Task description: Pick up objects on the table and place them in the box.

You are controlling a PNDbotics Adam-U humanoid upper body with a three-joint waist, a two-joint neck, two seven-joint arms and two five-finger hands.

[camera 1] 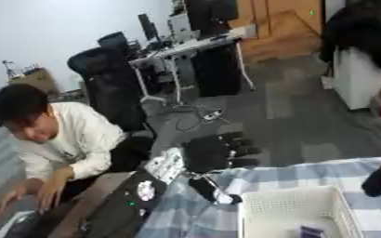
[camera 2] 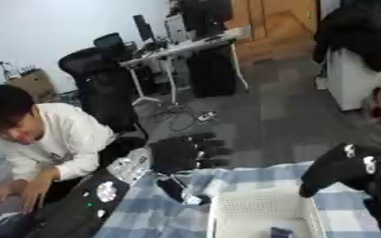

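A white perforated box (camera 1: 291,197) stands on the blue-and-white checked tablecloth (camera 1: 186,216) at the lower right. A small dark blue object (camera 1: 312,231) lies inside it near the bottom edge. My left hand (camera 1: 216,151) is raised over the table's far edge, just left of the box, with its fingers spread out to the right and its thumb (camera 1: 210,189) hanging down. A small pale spot shows at the thumb's tip; I cannot make out what it is. My right hand (camera 2: 340,168) hovers above the box's far right corner, seen only as a dark shape.
My left forearm (camera 1: 133,200) lies across the table's left edge. Beyond the table are grey floor, a black office chair (camera 1: 108,81) and a desk with monitors (camera 1: 198,44). A white cabinet (camera 1: 360,76) stands at the right.
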